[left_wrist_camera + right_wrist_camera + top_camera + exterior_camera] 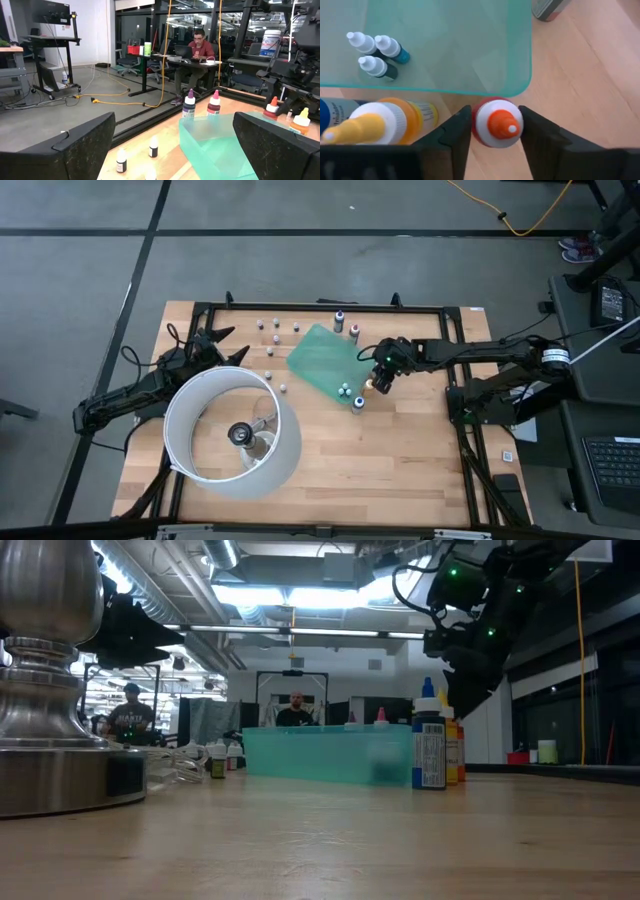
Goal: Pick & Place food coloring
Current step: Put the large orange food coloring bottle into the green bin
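The tabletop carries a big white ring lamp toward its left front, a green bin near the middle of its back half, and the food coloring bottles scattered between the bin and the back edge, with a small cluster at the bin's right front corner.

The left pincer waits near the left edge behind the lamp, jaws spread wide with nothing between them.

The right pincer hangs at the bin's right front corner, pointing down. Straight beneath it stands the orange-capped bottle, upright, its long axis running up into the pincer and its nozzle toward the wrist camera. The fingers flank its shoulders closely on both sides; whether they already press on the plastic I cannot tell for sure, though they look just touching or nearly so. A yellow-capped bottle stands just beside it, outside the jaws, and three small bottles sit in the bin.

The right arm is plainly the nearer one; the grasp seems to need only a final squeeze before lifting straight up.
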You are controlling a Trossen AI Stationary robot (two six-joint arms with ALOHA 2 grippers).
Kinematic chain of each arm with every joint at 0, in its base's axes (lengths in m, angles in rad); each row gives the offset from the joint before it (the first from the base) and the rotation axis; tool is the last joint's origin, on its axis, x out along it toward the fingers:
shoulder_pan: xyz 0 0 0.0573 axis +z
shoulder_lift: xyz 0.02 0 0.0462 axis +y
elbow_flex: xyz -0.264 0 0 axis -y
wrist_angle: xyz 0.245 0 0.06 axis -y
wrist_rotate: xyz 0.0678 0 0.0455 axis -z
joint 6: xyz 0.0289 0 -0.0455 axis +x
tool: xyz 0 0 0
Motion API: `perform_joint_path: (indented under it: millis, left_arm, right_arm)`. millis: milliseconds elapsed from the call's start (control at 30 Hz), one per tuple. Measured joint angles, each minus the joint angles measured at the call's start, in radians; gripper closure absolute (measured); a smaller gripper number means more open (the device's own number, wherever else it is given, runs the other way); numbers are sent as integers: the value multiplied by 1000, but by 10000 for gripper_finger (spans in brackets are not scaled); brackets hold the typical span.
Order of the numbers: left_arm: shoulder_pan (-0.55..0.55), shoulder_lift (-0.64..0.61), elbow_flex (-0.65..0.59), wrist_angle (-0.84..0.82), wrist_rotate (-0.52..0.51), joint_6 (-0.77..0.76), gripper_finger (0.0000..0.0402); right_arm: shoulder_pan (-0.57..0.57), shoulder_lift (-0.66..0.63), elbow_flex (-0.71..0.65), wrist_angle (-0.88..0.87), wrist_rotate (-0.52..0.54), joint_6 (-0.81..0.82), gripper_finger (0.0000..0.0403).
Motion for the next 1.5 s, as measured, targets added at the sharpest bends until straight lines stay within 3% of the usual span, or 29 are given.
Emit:
perform_joint_path:
  millis: [167,533,933,1500]
  left_arm:
    - [0,0,0,0,0,0,2]
    - [0,0,0,0,0,0,2]
    - [0,0,0,0,0,0,2]
    - [0,0,0,0,0,0,2]
  right_arm:
    - [0,-2,0,2,0,-1,278]
    - [0,-64,20,-160,0,28,277]
    - [0,-88,220,-408,21,-31,276]
    - [-31,190,585,-419,58,-113,276]
